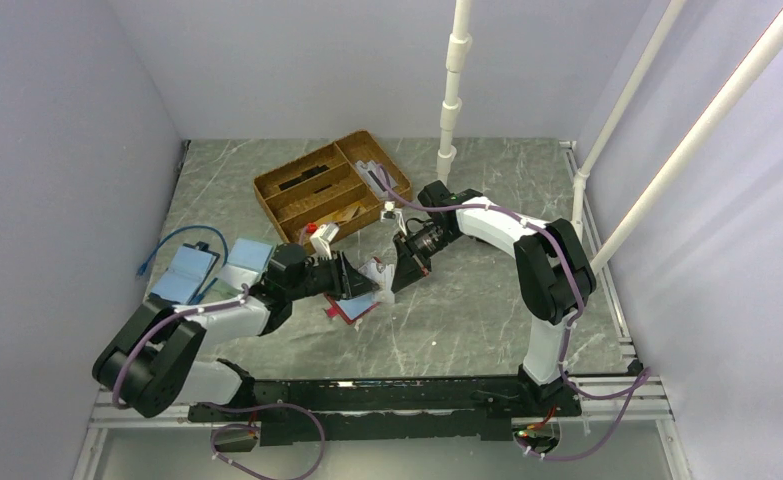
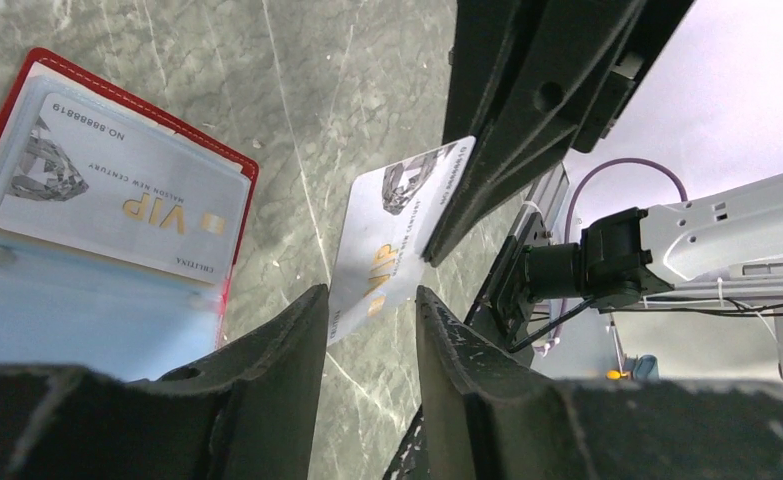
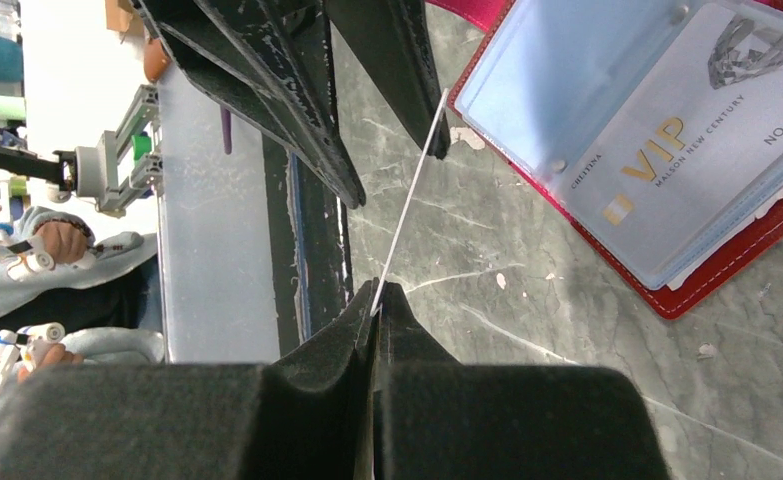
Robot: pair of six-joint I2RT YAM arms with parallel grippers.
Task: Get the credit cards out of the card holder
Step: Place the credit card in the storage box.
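Observation:
The red card holder [image 1: 352, 310] lies open on the table, with a silver-grey VIP credit card [image 2: 117, 195] in its clear pocket; it also shows in the right wrist view [image 3: 667, 170]. My right gripper [image 3: 375, 302] is shut on the edge of a second silver-grey VIP card [image 2: 392, 240] and holds it above the table, just right of the holder. That card is edge-on in the right wrist view [image 3: 412, 190]. My left gripper [image 2: 370, 300] is open, its fingertips either side of the card's free end. In the top view the left gripper [image 1: 355, 272] faces the right gripper [image 1: 399, 272].
A wooden compartment tray [image 1: 332, 185] with small items stands behind the grippers. A light-blue booklet case [image 1: 182, 275] and a blue cable [image 1: 172, 240] lie at the left. A white pole [image 1: 452, 90] rises at the back. A metal rail [image 1: 417, 385] runs along the near edge.

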